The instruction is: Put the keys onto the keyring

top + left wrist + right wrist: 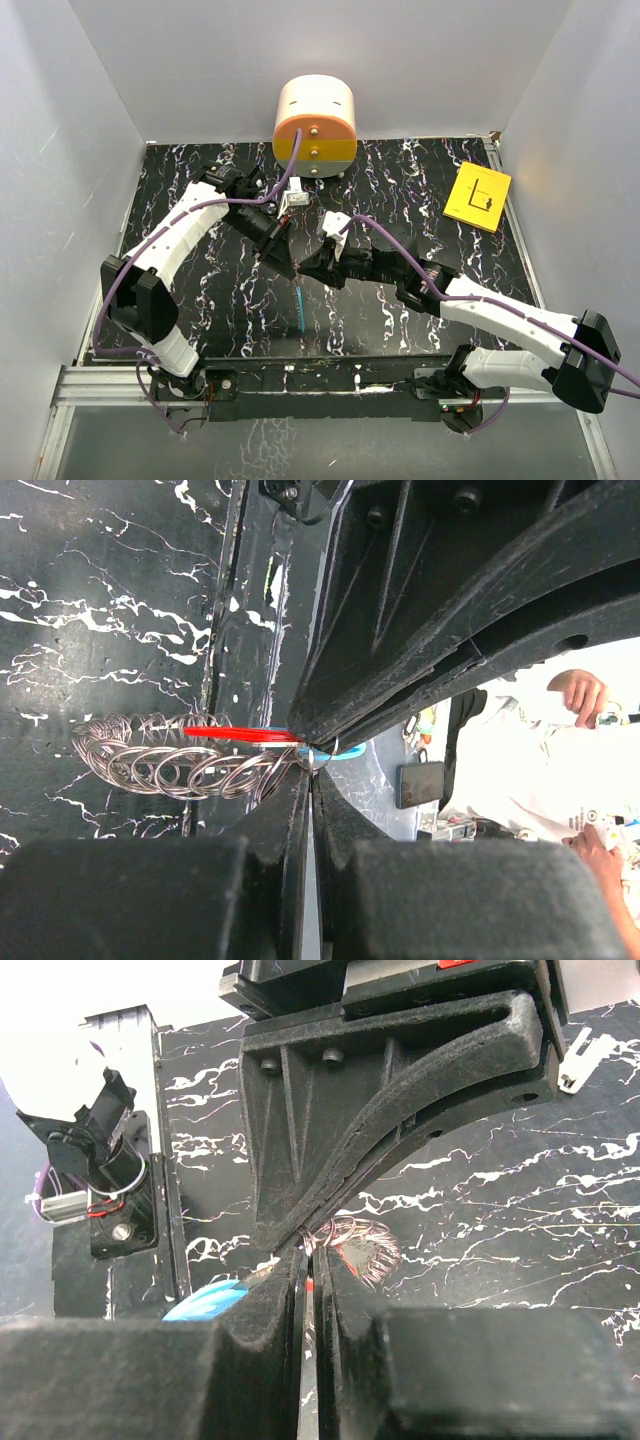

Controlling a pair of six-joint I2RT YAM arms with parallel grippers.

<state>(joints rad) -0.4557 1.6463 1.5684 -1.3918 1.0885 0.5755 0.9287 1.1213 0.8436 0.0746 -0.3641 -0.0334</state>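
The right gripper (308, 1260) is pressed tight together, and a thin red sliver shows between its fingers, so it looks to be pinching the key (240, 734) by one end. The left gripper (308, 780) is pressed together too, nose to nose with the right one. It seems to pinch the keyring (170, 762) at its edge — the wire coil sticks out to one side, and the blue band (300, 305) hangs down toward the surface (430, 210). The key lies right along the coil. Both grips are on very thin bits, so a small pull or twist could let the key slip out, or the keyring could spring away and drop. It is hard to tell if the key is on the keyring yet — the fingers hide that spot, and from above it is only a small dark blur.
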